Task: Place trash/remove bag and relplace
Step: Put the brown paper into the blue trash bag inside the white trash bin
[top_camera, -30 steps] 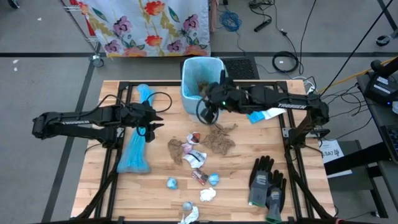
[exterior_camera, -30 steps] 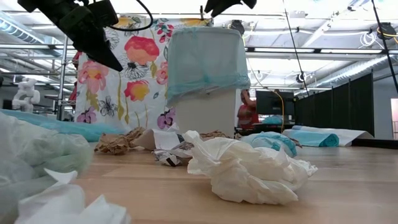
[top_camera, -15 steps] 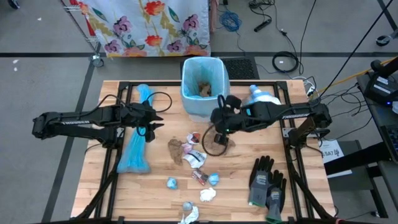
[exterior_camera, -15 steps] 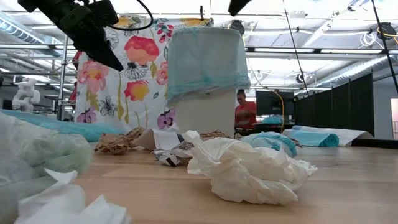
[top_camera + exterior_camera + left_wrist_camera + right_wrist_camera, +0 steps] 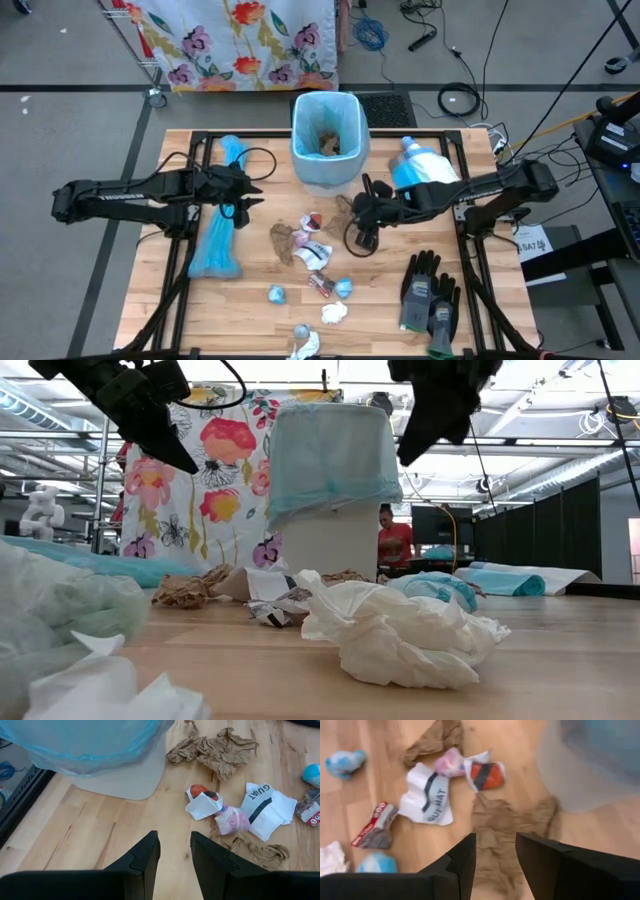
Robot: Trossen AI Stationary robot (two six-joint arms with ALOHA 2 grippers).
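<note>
A white bin (image 5: 328,172) lined with a blue bag (image 5: 300,120) stands at the table's far middle, with brown paper inside. Trash lies on the wood in front of it: a crumpled brown paper wad (image 5: 507,820), a white printed wrapper (image 5: 427,800), a red-and-white scrap (image 5: 485,775), blue wads (image 5: 276,294) and white tissue (image 5: 333,312). My right gripper (image 5: 495,845) hangs open above the brown paper wad (image 5: 345,208), well clear of the table in the low view (image 5: 415,450). My left gripper (image 5: 250,195) waits open, left of the bin and above the table.
A loose blue bag (image 5: 215,240) lies along the table's left side under my left arm. Grey-black gloves (image 5: 430,295) lie at the near right. A blue-and-white packet (image 5: 420,160) sits right of the bin. Behind the table, a flowered cloth and a person show.
My right gripper has moved from over the bin's near rim toward the table's near edge and down, tipping further downward, and now hangs over the brown paper wad. The trash on the table has stayed in place.
</note>
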